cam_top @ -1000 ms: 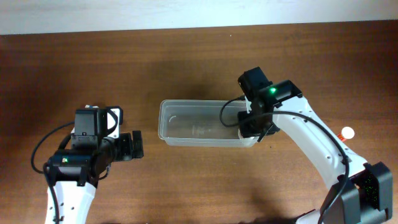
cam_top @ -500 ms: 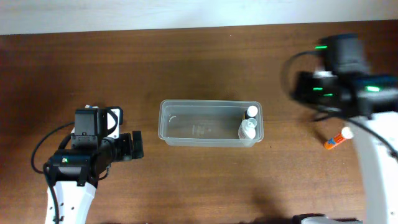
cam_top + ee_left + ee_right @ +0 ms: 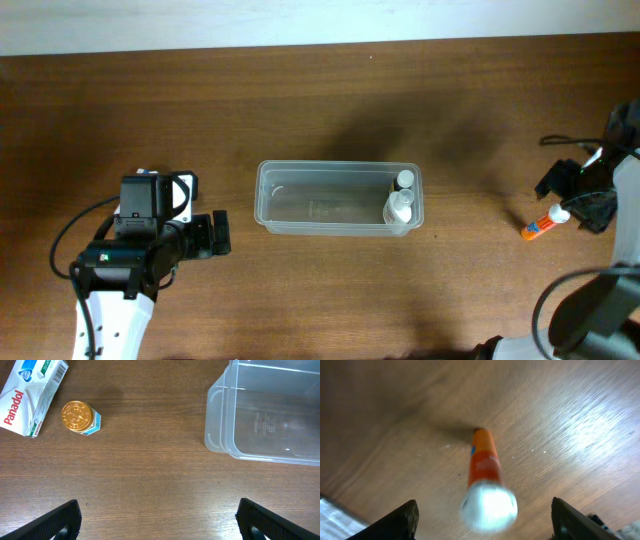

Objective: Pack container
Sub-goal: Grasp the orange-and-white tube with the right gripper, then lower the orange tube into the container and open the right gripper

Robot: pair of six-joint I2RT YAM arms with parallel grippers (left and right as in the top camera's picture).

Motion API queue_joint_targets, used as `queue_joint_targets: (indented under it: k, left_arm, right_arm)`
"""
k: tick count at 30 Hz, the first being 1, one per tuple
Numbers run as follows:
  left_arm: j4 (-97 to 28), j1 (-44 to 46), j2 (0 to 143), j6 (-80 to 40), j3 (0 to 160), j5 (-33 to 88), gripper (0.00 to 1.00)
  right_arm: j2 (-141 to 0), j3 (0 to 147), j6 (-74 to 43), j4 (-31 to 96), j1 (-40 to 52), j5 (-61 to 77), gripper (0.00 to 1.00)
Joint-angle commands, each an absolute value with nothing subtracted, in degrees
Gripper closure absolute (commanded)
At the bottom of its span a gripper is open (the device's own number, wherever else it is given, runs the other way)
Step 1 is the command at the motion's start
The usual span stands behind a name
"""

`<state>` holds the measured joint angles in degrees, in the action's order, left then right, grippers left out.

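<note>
Container (image 3: 320, 207) (centre of the overhead view) lies well apart from the glue stick (image 3: 543, 222) at the right edge. The round stick could be tipped over if it is pinched off-centre by the right gripper (image 3: 487, 522), which is spread wide over it. The left gripper (image 3: 161, 521) is spread open too, and nothing is held in it. Clear shallow walls and rounded corners are seen, with two small bottles (image 3: 401, 196) standing at the right end.

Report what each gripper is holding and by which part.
Nothing is held. The left gripper is open over the table. The right gripper is open above the orange glue stick, which stands upright on the wood with neither finger touching it.
</note>
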<state>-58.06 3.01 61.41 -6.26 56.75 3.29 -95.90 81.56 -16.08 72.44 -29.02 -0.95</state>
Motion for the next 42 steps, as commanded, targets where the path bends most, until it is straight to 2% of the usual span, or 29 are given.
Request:
queue_joint_targets:
  k: [1, 3, 6, 11, 20, 26, 27, 32, 36, 42]
  left_arm:
    - [-58.17, 3.22, 61.45, -6.39, 57.69, 4.32, 0.01]
    - [-58.15, 3.22, 61.45, -6.39, 57.69, 4.32, 0.01]
    - [-58.15, 3.22, 61.45, -6.39, 57.69, 4.32, 0.01]
    - [-58.17, 3.22, 61.45, -6.39, 57.69, 4.32, 0.01]
    - [-58.15, 3.22, 61.45, -6.39, 57.69, 4.32, 0.01]
    - [-58.15, 3.22, 61.45, -6.37, 57.69, 4.32, 0.0]
    - [-58.15, 3.22, 61.45, -6.37, 57.69, 4.32, 0.01]
    - [-58.15, 3.22, 61.45, -6.37, 57.69, 4.32, 0.01]
    - [-58.15, 3.22, 61.45, -6.37, 57.69, 4.32, 0.01]
    - [-58.15, 3.22, 61.45, -6.39, 57.69, 4.32, 0.01]
  right_arm:
    - [-98.78, 79.81, -13.74, 71.57, -30.09, 2.15, 0.26]
    - [-100.07, 79.81, -13.74, 71.53, -30.06, 2.42, 0.28]
    - [-101.58, 79.81, -13.72, 71.5, -30.02, 2.42, 0.36]
    - [-101.69, 79.81, -13.72, 71.26, -30.04, 2.42, 0.6]
    - [-101.49, 79.83, -13.72, 71.77, -30.02, 2.44, 0.76]
    - [-97.97, 79.94, -12.47, 72.42, -29.34, 3.6, 0.77]
    - [-97.14, 80.16, -11.92, 72.69, -29.08, 4.54, 0.8]
    - [-91.33, 84.79, -8.75, 77.8, -25.19, 9.06, 0.81]
    - [-86.0, 91.15, -7.68, 83.46, -17.74, 9.91, 0.81]
    - [-79.53, 99.44, -10.17, 84.6, 0.82, 9.91, 0.81]
